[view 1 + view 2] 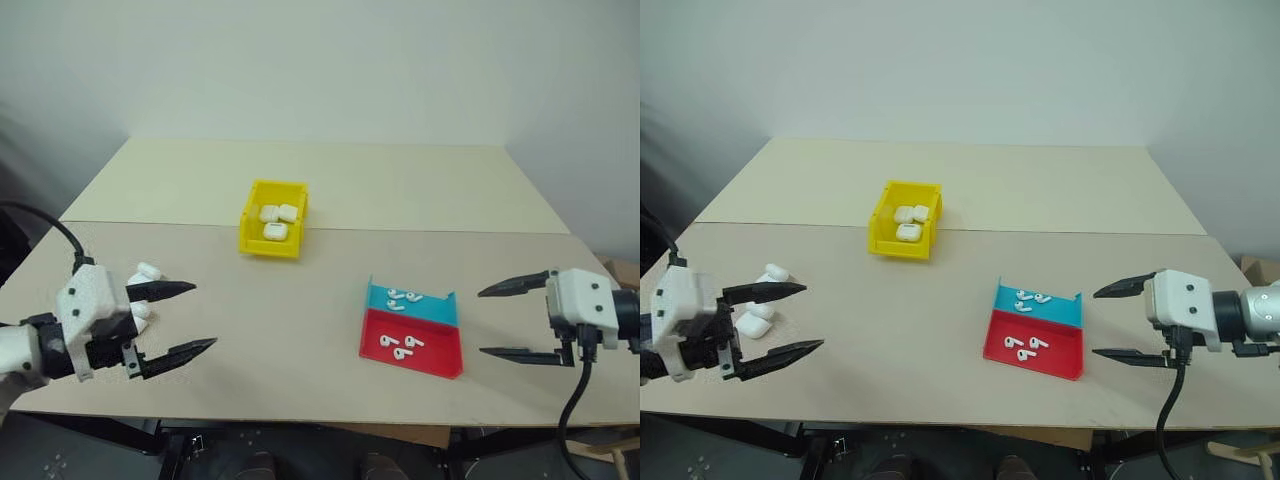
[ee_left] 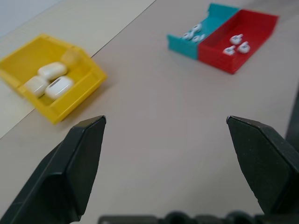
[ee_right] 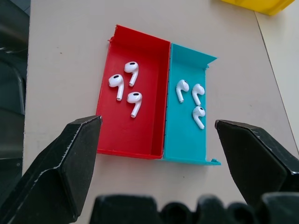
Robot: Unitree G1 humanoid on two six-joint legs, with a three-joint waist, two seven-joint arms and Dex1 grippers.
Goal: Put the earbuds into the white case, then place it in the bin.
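Observation:
Several earbuds (image 3: pixel 125 86) lie in a flat tray (image 3: pixel 135 133), three in its red half and three in its blue half (image 3: pixel 187 135). My right gripper (image 1: pixel 481 322) hovers open just right of that tray, holding nothing. White cases (image 1: pixel 755 322) lie loose on the table at the left, right behind my left gripper (image 1: pixel 205 316), which is open and empty. The yellow bin (image 1: pixel 270 246) stands at the table's middle back with three white cases (image 1: pixel 276 231) inside it.
The table is two pale boards with a seam running behind the tray and under the bin. A bare stretch of tabletop lies between the left gripper and the tray. A black cable hangs from each wrist.

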